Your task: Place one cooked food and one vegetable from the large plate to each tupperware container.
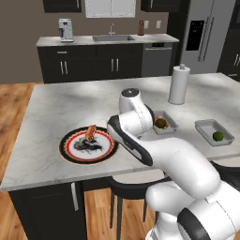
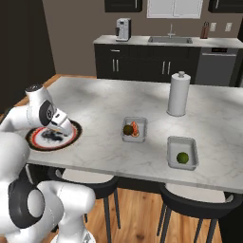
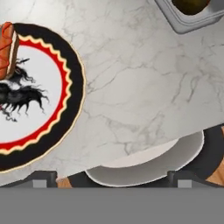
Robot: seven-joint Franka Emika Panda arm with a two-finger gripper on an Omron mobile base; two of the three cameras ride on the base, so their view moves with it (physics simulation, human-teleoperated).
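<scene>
The fingers appear as two small dark tips at the bottom of the hand view, one at (image 3: pixel 43 177) and the other far across from it, so they stand wide apart with nothing between them. They hang above the near edge of the marble tabletop (image 1: pixel 61 108), just beside the large plate (image 1: pixel 70 149).

Ahead of the fingers and to one side lies the large plate (image 3: pixel 65 105), its black rim and red wavy band framing a white centre with a black scribbly motif. A hot dog (image 3: pixel 8 50) in its bun rests on the plate's far part, away from the fingers.

Ahead to the other side sits the nearer tupperware container (image 2: pixel 134 129), holding a dark round vegetable (image 2: pixel 127 129) and an orange-red piece of food (image 2: pixel 135 128). The second tupperware container (image 2: pixel 182 152) lies farther off, with a green lime-like vegetable (image 2: pixel 182 158) in it. A white paper-towel roll (image 2: pixel 178 94) stands upright beyond both.
</scene>
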